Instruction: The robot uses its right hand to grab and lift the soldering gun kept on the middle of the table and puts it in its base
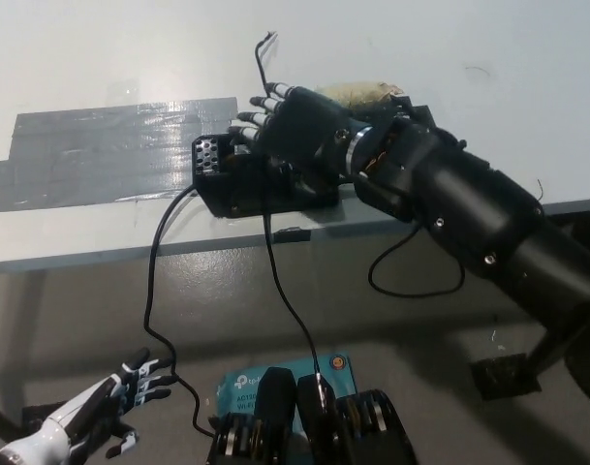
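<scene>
White tabletop [450, 58] with grey tape patch [101, 150], grey floor below. Black right hand [293, 124] over black boxy soldering base [251, 184] at table's front edge, fingers spread, holding nothing. Pale yellowish-handled soldering gun [362, 94] lies behind wrist on table, apart from fingers. White left hand [91, 407] rests low, fingers apart. Step judged: soldering gun just let go. Next: move open right hand away.

A black right hand [293, 124] with pale fingertips over a black base [238, 184] on a white bench [101, 58]; a grey tape patch [101, 150], black cables [151, 281], a teal box [238, 387], and the white left hand [91, 412].
</scene>
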